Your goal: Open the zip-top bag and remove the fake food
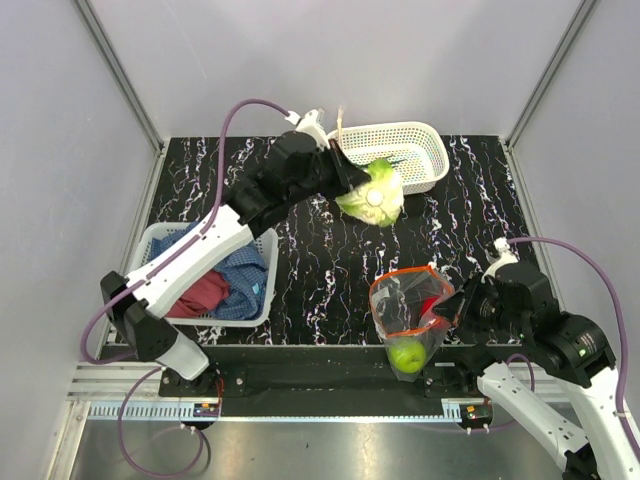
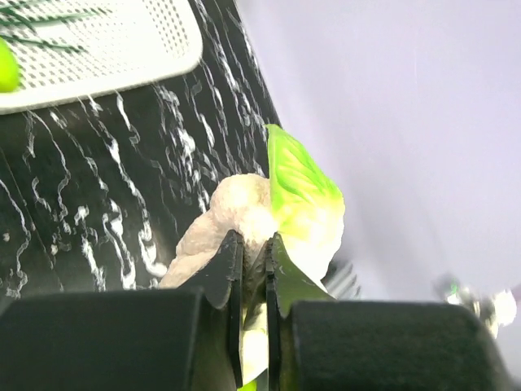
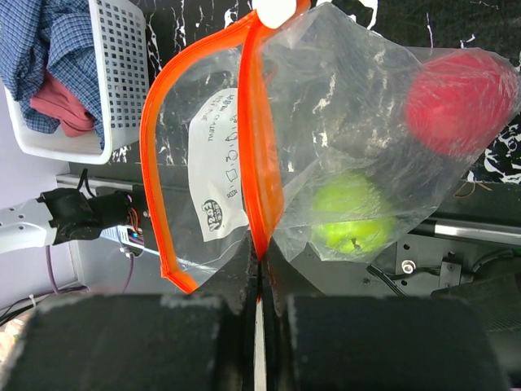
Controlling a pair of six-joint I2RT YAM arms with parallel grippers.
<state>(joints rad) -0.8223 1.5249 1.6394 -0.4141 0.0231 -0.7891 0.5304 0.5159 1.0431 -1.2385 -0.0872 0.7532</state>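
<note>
The left gripper point(image 2: 251, 248) is clenching the cabbage point(image 2: 281, 204), its fingers pinching the thin pale base. The top view is showing that piece in the air above the table point(image 1: 310, 260), just beside the near rim of the far basket point(image 1: 436, 150). The right gripper point(image 3: 259, 254) is clamping shut on the zip strip point(image 3: 259, 163) of the bag point(image 3: 358, 81), which is hanging at the table's near edge with its mouth gaping. A green apple point(image 3: 352, 220) and a red piece point(image 3: 456, 98) are lying inside it.

Step in hand, as judged: carrying the cabbage to the far basket for release. Doing it well means:
- bringing the cabbage fully over the basket floor, since a broad piece catching the rim is likely to tip back onto the table;
- lowering it before opening the jaws;
- holding the bag steady, mouth up, for the next reach.

The left wrist view is showing the pinch itself; in the top view the cabbage is hiding the fingertips. The right wrist view is showing the jaws on one lip of the strip and a printed label point(image 3: 218, 171). The top view is showing the arms standing well apart and the near basket point(image 1: 268, 280) holding cloths point(image 1: 235, 275).
</note>
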